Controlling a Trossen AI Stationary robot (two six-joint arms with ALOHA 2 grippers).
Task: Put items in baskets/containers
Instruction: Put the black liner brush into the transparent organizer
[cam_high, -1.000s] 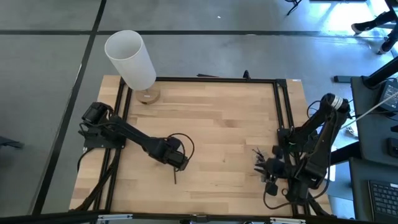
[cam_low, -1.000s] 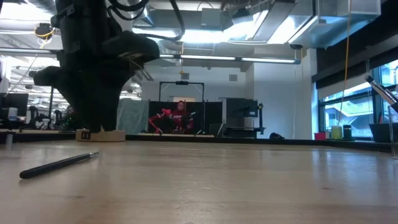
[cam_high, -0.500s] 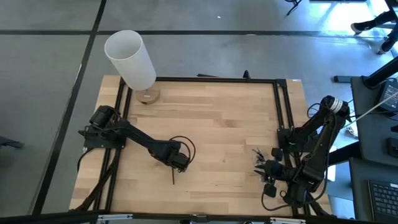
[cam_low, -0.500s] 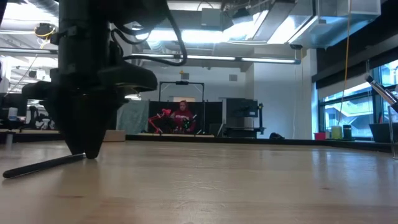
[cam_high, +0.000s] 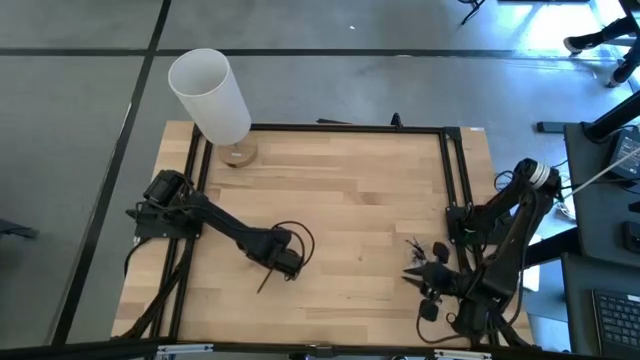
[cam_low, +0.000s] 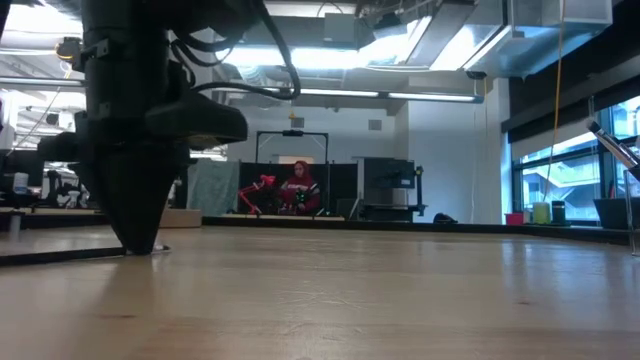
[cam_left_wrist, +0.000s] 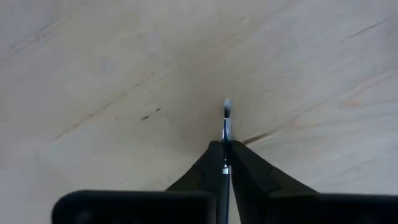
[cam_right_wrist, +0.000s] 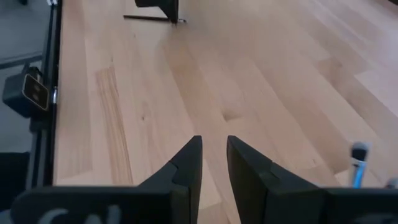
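A thin dark brush (cam_high: 265, 282) lies on the wooden table left of centre, and my left gripper (cam_high: 283, 265) stands over its head end, shut on it. In the low view the handle (cam_low: 50, 256) runs along the table away from the fingers (cam_low: 140, 240). A bunch of further brushes (cam_high: 420, 250) bristles near the table's right edge. Beside it my right gripper (cam_right_wrist: 213, 146) hangs open above bare wood, with one pale brush tip (cam_right_wrist: 359, 155) off to its side. I cannot make out a container. My left gripper pinches the brush between its two fingers, just behind the pale tip (cam_left_wrist: 227, 115), which pokes out past the fingertips. The fingers come from above, pointing down, and lie across the brush. The brush lies flat, its handle (cam_high: 262, 286) on the table.
A tall white cylinder (cam_high: 210, 95) on a round wooden base stands at the far left corner. Black frame rails (cam_high: 350, 128) edge the table. Bare wood (cam_high: 360, 200) lies between the two arms. A person in red (cam_low: 298, 185) is in the room far behind.
My left gripper has come down onto the table and shut on the brush's head end. The brush has turned about on the table. Its handle end has swung toward the left edge, while its head end has stayed under the fingers.
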